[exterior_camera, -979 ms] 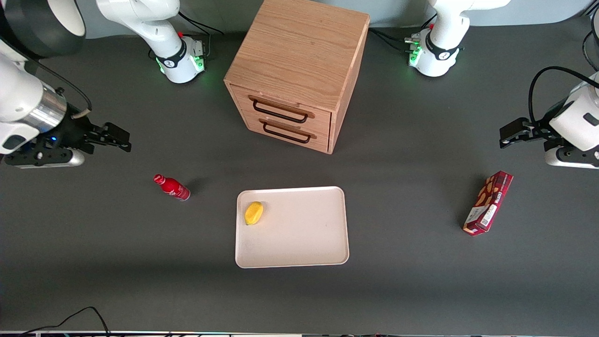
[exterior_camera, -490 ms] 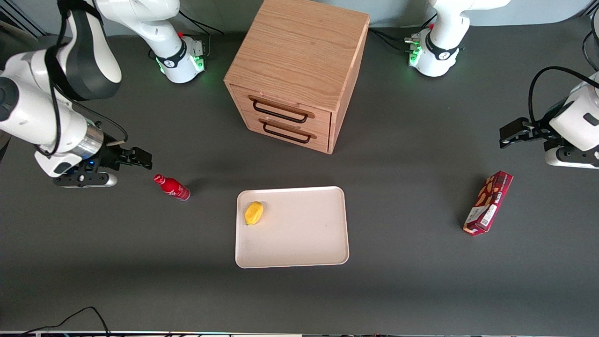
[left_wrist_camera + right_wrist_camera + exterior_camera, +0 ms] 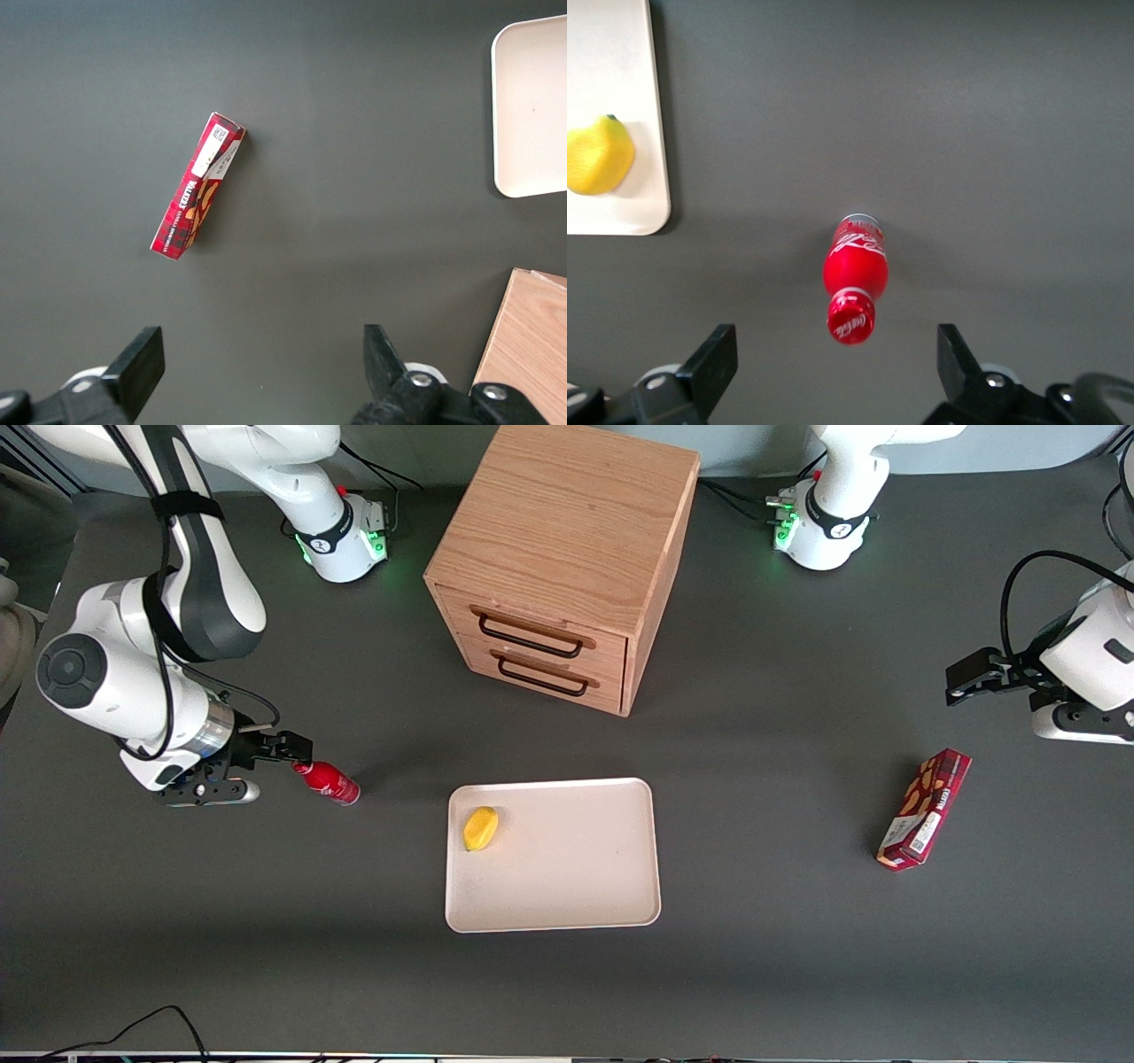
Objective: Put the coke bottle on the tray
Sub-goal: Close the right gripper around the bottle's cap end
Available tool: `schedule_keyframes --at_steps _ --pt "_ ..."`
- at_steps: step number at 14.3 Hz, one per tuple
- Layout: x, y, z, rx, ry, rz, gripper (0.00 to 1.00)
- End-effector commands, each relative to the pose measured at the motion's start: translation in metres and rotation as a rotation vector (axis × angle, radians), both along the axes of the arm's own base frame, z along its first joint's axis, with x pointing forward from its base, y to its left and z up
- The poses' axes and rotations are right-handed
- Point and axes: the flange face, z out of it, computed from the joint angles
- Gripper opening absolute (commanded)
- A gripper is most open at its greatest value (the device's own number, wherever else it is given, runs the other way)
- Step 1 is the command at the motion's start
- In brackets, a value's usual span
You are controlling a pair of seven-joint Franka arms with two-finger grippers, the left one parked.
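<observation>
1. The coke bottle (image 3: 325, 780) stands upright on the dark counter (image 3: 266, 921), toward the working arm's end and well apart from the tray (image 3: 567, 886). Red cap on top, white lettering on the side, silvery base.
2. The tool (image 3: 297, 748) hangs right above the bottle's cap. In the right wrist view its two fingers (image 3: 713, 359) are spread wide, one on each side of the bottle (image 3: 854, 282), touching nothing.
3. The tray is the cream-white one lying flat on the counter, nearer to the front camera than the wooden two-drawer cabinet (image 3: 567, 558). There's a yellow lemon-looking fruit (image 3: 480, 828) on it, close to the rim on the bottle's side.
4. A maroon snack box (image 3: 923, 809) lies way off toward the parked arm's end of the counter.
</observation>
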Motion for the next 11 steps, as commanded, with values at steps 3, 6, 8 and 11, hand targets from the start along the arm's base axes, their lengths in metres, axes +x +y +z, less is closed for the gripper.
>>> schedule_keyframes --at_steps 3,6,8,11 --pt "-0.007 -0.007 -0.026 -0.023 -0.021 0.044 1.0" --pt "-0.013 -0.006 -0.041 -0.022 -0.032 0.05 1.0" --pt "-0.017 -0.006 -0.048 -0.022 -0.035 0.052 1.0" --pt "-0.021 -0.006 -0.056 -0.021 -0.043 0.054 0.9"
